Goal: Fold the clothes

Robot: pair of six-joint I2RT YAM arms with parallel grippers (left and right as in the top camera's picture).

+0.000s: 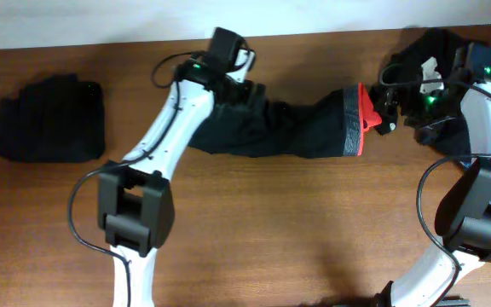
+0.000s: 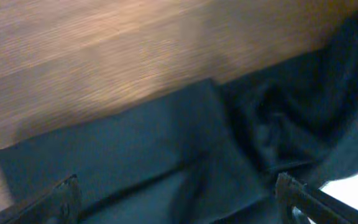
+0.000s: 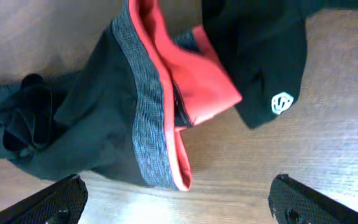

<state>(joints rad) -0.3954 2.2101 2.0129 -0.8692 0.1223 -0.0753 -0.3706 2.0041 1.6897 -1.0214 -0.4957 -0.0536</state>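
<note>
The long black trousers [image 1: 288, 128] lie stretched across the middle of the table. Their grey waistband [image 1: 350, 124] and red-orange lining [image 1: 367, 109] are at the right end. My left gripper [image 1: 244, 89] hangs over the trousers' left end. In the left wrist view it is open [image 2: 176, 196], with black cloth [image 2: 135, 149] between and below the fingers. My right gripper [image 1: 390, 111] is beside the waistband. In the right wrist view it is open and empty [image 3: 176, 199] over bare wood, with the waistband [image 3: 145, 124] and lining [image 3: 194, 81] just ahead.
A folded black garment [image 1: 49, 119] lies at the far left. A pile of dark clothes [image 1: 437, 47] sits at the back right. One black piece with a small white logo [image 3: 281, 102] lies beside the red lining. The table is brown wood [image 1: 297, 230].
</note>
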